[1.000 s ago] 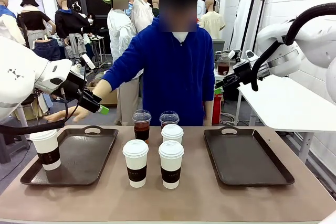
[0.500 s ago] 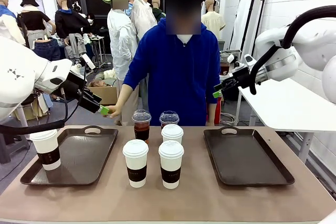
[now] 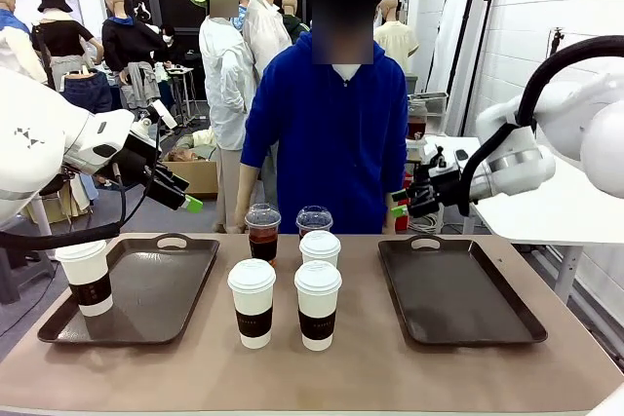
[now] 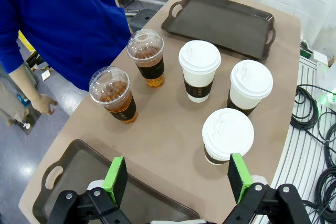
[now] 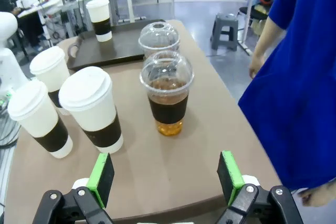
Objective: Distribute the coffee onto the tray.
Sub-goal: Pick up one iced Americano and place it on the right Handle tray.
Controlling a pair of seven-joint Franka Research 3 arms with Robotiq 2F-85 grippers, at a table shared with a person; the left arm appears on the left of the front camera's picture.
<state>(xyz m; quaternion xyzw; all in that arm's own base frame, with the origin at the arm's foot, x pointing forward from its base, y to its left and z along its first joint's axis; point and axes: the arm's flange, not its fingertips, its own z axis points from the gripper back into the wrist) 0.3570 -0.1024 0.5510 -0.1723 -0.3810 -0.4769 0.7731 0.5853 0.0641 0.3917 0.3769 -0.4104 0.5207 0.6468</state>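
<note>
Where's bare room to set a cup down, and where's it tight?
Right tray is wholly bare. Left tray is free right of its one white cup, at the near-left corner. The table strip nearest the robot is bare too. Crowded: five cups bunched between the trays.

Right hand [image 3: 401, 206] lower — person's arm [image 3: 255, 133] back

Lower left, one white cup [image 3: 89, 278] stands on a tray [image 3: 166, 289]; five other cups [image 3: 318, 304] cluster at centre frame.
</note>
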